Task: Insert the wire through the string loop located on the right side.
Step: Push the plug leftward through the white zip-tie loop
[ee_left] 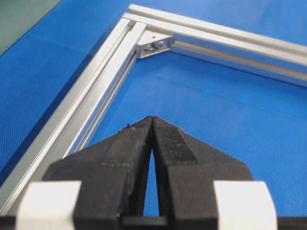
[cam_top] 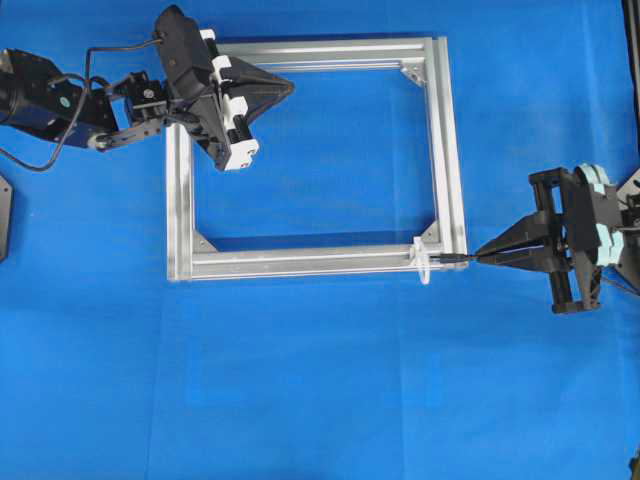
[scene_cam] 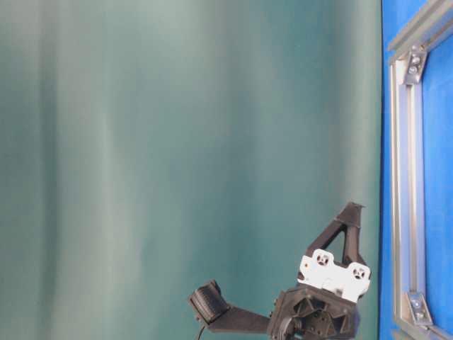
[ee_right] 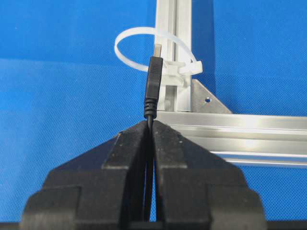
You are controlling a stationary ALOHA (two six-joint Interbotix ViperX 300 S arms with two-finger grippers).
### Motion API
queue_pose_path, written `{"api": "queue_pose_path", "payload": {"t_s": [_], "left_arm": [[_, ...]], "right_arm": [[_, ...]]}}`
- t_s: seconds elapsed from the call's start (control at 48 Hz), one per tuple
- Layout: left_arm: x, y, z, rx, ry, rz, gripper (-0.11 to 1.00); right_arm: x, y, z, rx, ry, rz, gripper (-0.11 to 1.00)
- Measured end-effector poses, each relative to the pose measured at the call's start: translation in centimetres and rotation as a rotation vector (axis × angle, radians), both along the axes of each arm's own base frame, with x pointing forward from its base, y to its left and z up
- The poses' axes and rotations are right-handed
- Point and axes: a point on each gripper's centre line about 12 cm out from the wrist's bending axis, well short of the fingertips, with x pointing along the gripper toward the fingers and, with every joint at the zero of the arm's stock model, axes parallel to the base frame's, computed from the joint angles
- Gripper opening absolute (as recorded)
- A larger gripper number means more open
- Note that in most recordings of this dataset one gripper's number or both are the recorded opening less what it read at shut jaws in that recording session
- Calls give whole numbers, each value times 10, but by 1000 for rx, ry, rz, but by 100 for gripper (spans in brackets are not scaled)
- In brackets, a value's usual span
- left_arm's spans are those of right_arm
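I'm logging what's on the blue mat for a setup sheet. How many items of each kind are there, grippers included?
Grippers: 2, left gripper and right gripper
Aluminium frame: 1
String loop: 1
Wire: 1
Total: 5

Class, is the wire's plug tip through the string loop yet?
Not yet. In the right wrist view, the plug tip held by the right gripper reaches only the string loop.

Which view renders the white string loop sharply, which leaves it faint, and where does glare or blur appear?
Right wrist view: thin white translucent string loop crisp, black wire plug sharp; near black fingers slightly soft. Overhead view: loop small, faint. Left wrist view: bright glare on the silver aluminium frame bar. Table-level view: mostly blurred green backdrop.
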Motion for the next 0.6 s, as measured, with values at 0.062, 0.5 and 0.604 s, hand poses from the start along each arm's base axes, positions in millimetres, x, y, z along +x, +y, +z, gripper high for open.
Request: {"api": "queue_pose_path", "payload": {"t_s": [0.062, 0.5, 0.604], "left_arm": [[0, 0, -1, 0, 1, 0, 0], [0, -1, 0, 0, 0, -3, 0], [1, -2, 0, 0, 0, -5, 0]], "right_arm": [[1, 0, -1, -1, 8, 0, -4], [44, 6, -6, -3, -19, -4, -4], [53, 7, -6, -3, -20, -5, -4]]}}
